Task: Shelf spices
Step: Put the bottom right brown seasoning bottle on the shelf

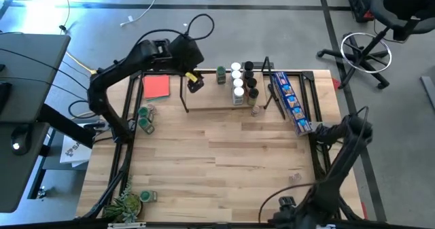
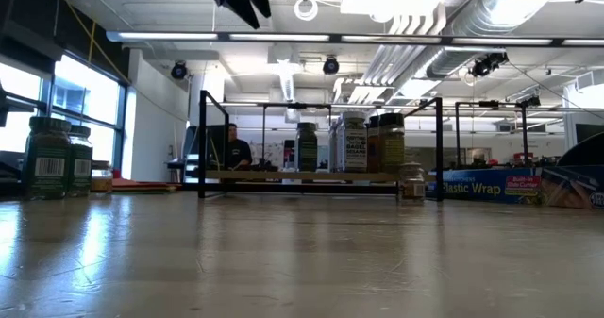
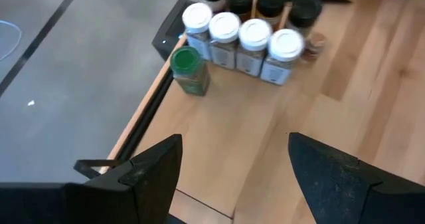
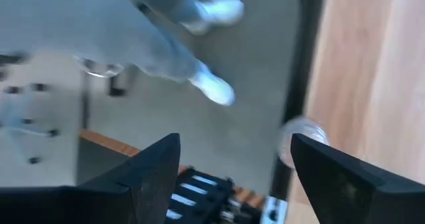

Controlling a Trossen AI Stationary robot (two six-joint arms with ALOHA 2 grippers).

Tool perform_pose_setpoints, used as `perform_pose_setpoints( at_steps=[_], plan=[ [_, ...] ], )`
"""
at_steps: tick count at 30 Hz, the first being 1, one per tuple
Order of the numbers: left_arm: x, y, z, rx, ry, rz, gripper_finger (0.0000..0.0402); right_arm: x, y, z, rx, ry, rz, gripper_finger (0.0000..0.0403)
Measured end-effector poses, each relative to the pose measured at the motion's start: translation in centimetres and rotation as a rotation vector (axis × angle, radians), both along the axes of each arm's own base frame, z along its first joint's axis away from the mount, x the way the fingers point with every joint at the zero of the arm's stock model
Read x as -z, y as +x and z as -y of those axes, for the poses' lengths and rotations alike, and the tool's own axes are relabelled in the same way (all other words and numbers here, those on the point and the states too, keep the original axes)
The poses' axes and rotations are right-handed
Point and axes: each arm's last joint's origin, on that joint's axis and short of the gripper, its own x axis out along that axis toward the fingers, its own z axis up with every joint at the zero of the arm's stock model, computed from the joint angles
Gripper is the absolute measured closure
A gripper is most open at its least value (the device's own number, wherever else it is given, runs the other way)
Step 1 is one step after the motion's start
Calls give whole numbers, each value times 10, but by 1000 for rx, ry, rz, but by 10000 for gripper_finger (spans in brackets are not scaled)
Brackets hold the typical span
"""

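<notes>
The shelf point(image 1: 224, 107) stood at the far side of the table point(image 1: 217, 161), a low wood board with black wire frames at both ends. On it stood a bunch of spices point(image 1: 239, 85): a row of four jars with white lids, a row with black lids just to the right of them, and one green-lid jar point(image 1: 221, 75) beside the white ones, toward the shelf's left end. One small clear jar point(image 1: 255, 110) stood on the table just in front of the shelf.

The left gripper point(image 1: 195, 83) hung in the air over the left part of the shelf. Its jaws were wide apart and held nothing. In its wrist view the wood lay between its fingers point(image 3: 156, 167), with the jars farther off.

A red card point(image 1: 156, 86) lay just left of the shelf. Two more green-lid jars point(image 1: 145, 118) stood near that card, left of the shelf and closer to the front. A long blue packet point(image 1: 291, 100) lay just right of the shelf.

The right gripper point(image 4: 229, 161) was well away from the shelf, at the table's front edge. Its jaws were wide too, with nothing in them. A little plant point(image 1: 126, 204) and another jar point(image 1: 147, 197) sat at the front left corner, far from the shelf.
</notes>
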Motion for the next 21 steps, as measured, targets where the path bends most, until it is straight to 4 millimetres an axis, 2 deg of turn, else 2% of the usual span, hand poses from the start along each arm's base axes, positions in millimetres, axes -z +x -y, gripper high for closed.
perform_pose_setpoints(
  at_steps=[6,12,21],
  plan=[
    [-6,-9,20,-9,28,-38,133,39,1,0,45,-204,-117,121],
    [-3,-12,31,1,10,-95,134,54,2,-9,15,-232,-93,121],
    [-3,-9,41,5,12,-91,134,82,4,-15,49,-289,-148,121]
  ],
)
